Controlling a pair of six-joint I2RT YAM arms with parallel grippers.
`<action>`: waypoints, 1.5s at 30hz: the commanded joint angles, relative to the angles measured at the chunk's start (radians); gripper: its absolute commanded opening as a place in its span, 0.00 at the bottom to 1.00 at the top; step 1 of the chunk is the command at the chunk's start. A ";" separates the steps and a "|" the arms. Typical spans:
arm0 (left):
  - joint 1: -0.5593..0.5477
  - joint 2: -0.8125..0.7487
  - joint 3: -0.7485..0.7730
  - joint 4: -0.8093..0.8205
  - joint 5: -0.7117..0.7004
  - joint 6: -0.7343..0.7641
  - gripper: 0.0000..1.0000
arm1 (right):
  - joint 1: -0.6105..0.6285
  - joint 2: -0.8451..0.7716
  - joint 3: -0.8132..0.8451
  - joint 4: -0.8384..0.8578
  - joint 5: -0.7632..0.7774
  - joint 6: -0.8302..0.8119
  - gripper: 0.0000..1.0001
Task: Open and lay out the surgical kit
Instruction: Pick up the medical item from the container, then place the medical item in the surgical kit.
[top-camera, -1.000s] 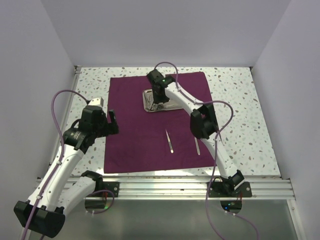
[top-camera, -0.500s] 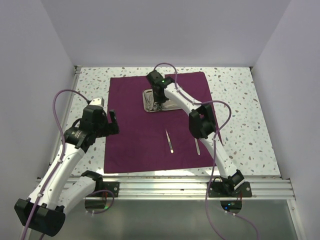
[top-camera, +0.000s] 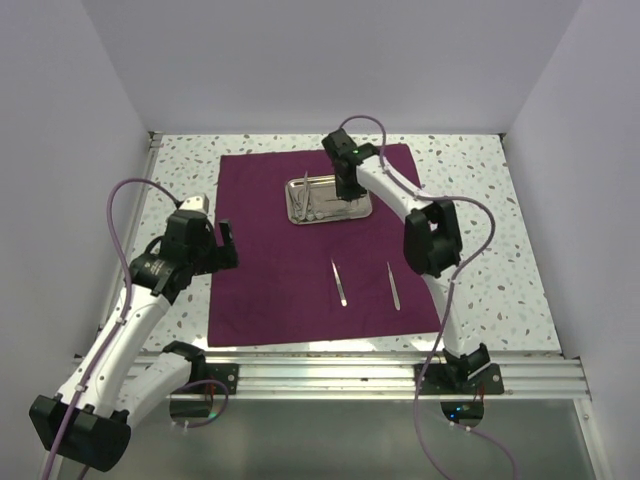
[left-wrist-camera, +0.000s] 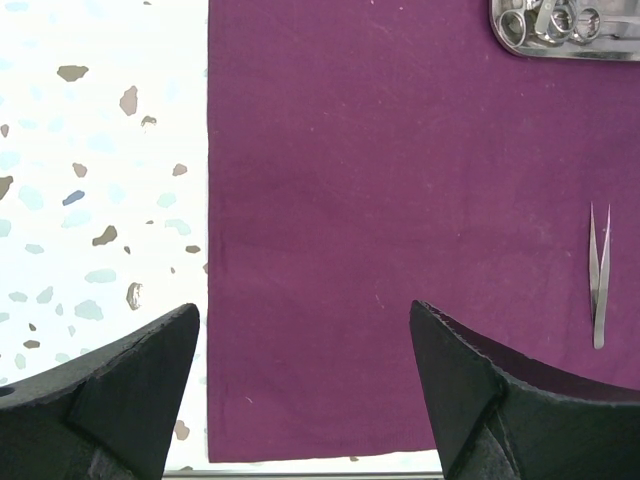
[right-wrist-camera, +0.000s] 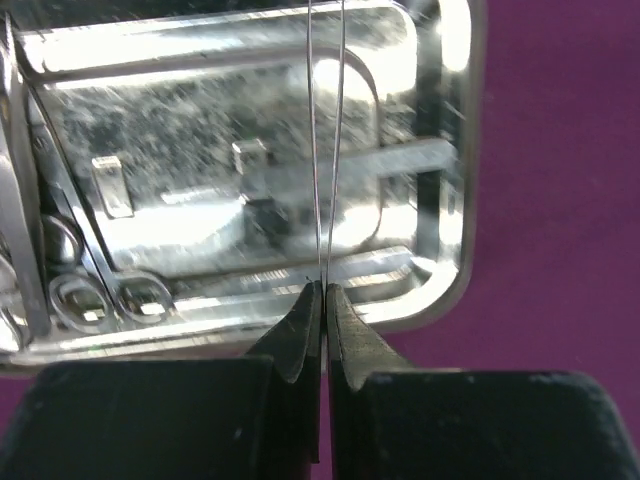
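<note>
Now newly shut, the right claw (right-wrist-camera: 322, 300) pinches a pair of thin tweezers (right-wrist-camera: 316, 180) over the steel tray (right-wrist-camera: 462, 150), bound for the cloth (right-wrist-camera: 560, 200). Left claw (left-wrist-camera: 305, 330): wide.

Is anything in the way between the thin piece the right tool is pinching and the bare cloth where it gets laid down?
Nothing visible. The right tool is shut on a thin instrument above the steel tray. The purple cloth nearer the arms is bare except for two tweezers, with room beside them.
</note>
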 joint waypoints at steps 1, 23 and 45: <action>-0.002 0.022 -0.003 0.041 -0.008 -0.005 0.89 | 0.007 -0.245 -0.133 0.069 -0.001 -0.011 0.00; -0.119 0.853 0.603 0.243 -0.049 0.029 0.86 | 0.139 -0.716 -1.089 0.324 -0.453 0.247 0.00; -0.243 1.382 1.124 0.130 -0.120 0.046 0.63 | 0.146 -0.957 -1.069 0.069 -0.403 0.156 0.66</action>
